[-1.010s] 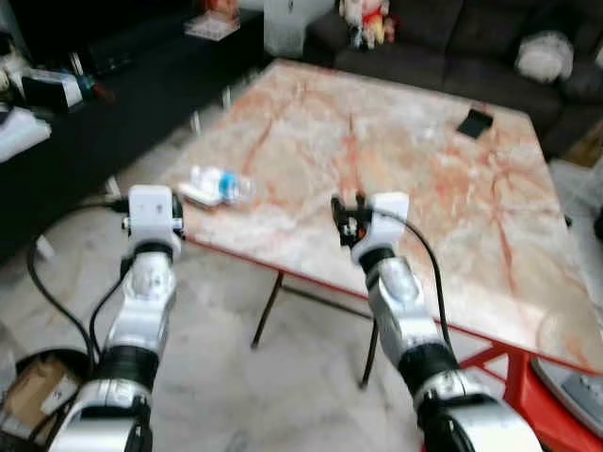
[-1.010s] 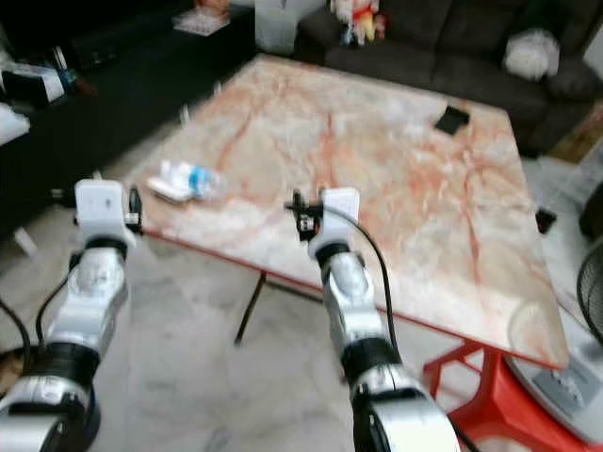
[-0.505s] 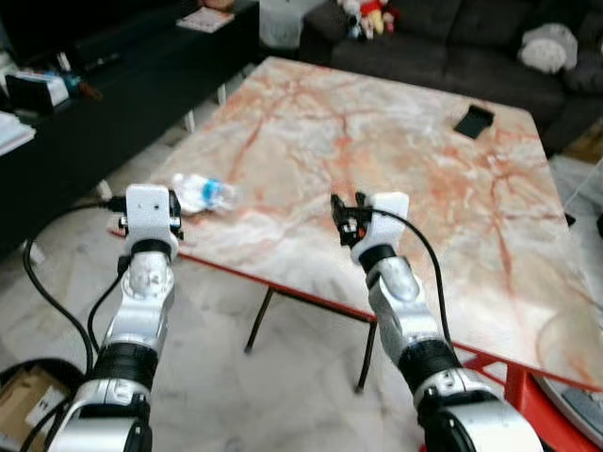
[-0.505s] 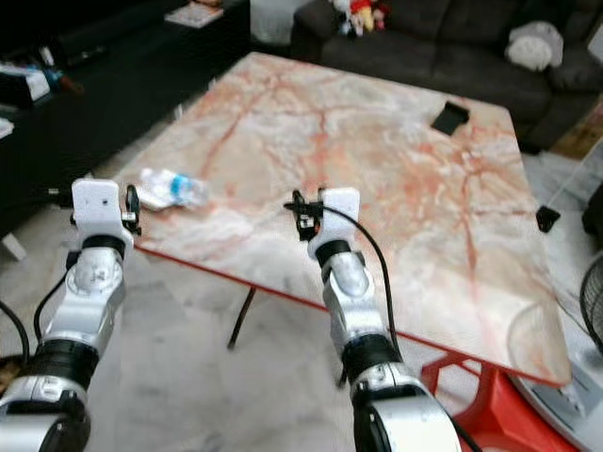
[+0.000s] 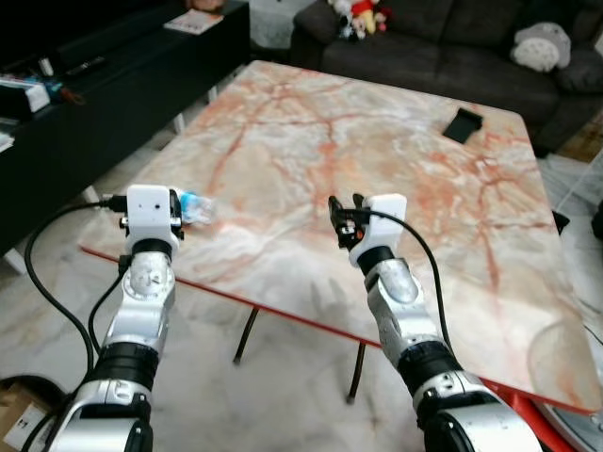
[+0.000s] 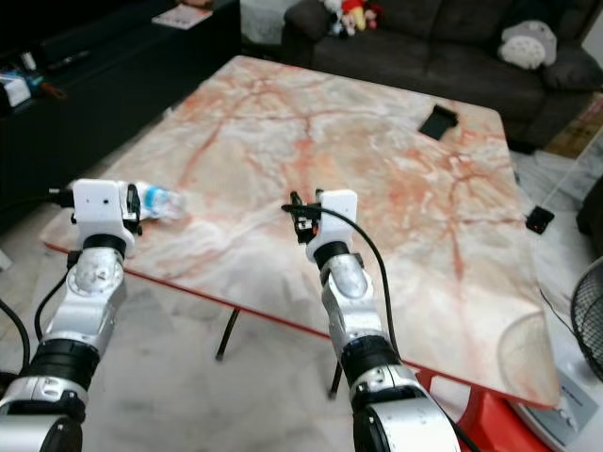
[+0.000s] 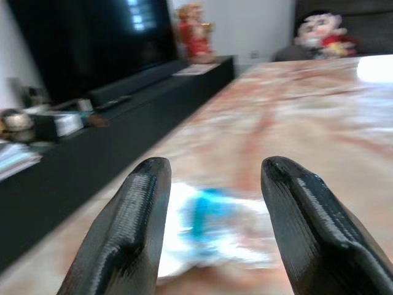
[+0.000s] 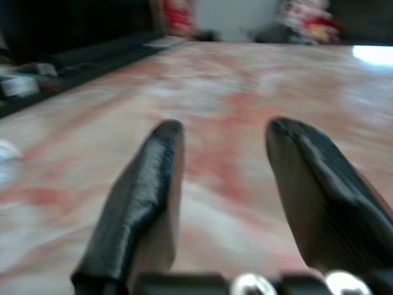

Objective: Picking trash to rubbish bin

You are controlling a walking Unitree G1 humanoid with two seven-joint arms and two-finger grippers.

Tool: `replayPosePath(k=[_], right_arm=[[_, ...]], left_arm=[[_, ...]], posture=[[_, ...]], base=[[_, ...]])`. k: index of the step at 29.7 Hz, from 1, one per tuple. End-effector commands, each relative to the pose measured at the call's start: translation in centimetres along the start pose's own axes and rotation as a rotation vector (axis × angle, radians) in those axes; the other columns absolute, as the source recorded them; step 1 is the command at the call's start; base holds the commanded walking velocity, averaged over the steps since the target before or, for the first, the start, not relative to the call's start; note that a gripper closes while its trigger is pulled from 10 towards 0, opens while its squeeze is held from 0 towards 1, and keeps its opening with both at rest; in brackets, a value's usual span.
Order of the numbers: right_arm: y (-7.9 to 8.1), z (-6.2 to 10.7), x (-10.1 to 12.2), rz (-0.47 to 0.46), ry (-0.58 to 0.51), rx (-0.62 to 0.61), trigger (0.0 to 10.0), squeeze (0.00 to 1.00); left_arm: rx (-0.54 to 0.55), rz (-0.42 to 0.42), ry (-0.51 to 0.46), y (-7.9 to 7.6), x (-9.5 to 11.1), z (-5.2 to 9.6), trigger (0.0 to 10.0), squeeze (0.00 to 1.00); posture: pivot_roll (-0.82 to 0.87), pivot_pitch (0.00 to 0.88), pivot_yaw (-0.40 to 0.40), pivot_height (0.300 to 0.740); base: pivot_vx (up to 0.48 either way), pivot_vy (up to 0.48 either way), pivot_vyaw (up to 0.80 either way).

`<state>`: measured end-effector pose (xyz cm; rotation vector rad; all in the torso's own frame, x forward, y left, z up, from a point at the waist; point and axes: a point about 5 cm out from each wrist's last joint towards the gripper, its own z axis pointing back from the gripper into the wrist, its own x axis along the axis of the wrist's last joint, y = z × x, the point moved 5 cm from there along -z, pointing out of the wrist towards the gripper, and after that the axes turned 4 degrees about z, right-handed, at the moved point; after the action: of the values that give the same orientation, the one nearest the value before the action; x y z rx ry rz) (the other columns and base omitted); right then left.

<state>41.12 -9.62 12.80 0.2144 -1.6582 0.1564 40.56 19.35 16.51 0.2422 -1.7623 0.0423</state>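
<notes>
A clear plastic bottle with a blue label point(image 6: 160, 201) lies on its side near the left edge of the marble table point(image 5: 396, 141). My left gripper point(image 7: 212, 203) is open just in front of it, and the blurred bottle point(image 7: 212, 227) shows between and beyond its fingers point(image 7: 132, 227). From the head views the left wrist block hides part of the bottle point(image 5: 195, 207). My right gripper point(image 8: 221, 178) is open over the middle of the table with nothing between its fingers point(image 8: 153, 184).
A black flat object point(image 5: 462, 123) lies at the table's far right. A dark sofa with soft toys point(image 5: 443, 38) stands beyond the table, and a long black cabinet point(image 5: 104, 85) runs along the left. A fan point(image 6: 586, 320) stands at the right edge.
The camera has moved forward, so the table sits closer and lower in view. My left gripper now stands right at the bottle, which was farther ahead before.
</notes>
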Motion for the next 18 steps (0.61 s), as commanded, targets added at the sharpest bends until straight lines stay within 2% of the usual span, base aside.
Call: replayPosePath(k=[1,8,14,18], right_arm=[[0.71,-0.37,0.67,-0.009,-0.022,0.018,10.0,0.0],[0.82,-0.37,0.64,-0.009,-0.02,0.026,10.0,0.0],[0.78,-0.4,0.65,-0.01,-0.018,0.027,10.0,0.0],[0.76,-0.38,0.6,-0.011,-0.017,0.025,10.0,0.0]], left_arm=[[0.012,-0.028,-0.024,0.83,0.68,-0.28,10.0,0.0],[0.015,-0.024,-0.038,0.84,0.91,-0.29,10.0,0.0],[0.019,-0.041,-0.037,0.83,0.97,-0.37,10.0,0.0],[0.034,-0.068,-0.034,1.36,1.06,-0.58,10.0,0.0]], posture=[[0.1,0.064,-0.105,0.74],[0.1,0.059,-0.106,0.74],[0.1,0.067,-0.112,0.74],[0.1,0.072,-0.113,0.74]], base=[[0.33,0.0,0.0],[0.321,0.0,0.0],[0.0,0.0,0.0],[0.0,0.0,0.0]])
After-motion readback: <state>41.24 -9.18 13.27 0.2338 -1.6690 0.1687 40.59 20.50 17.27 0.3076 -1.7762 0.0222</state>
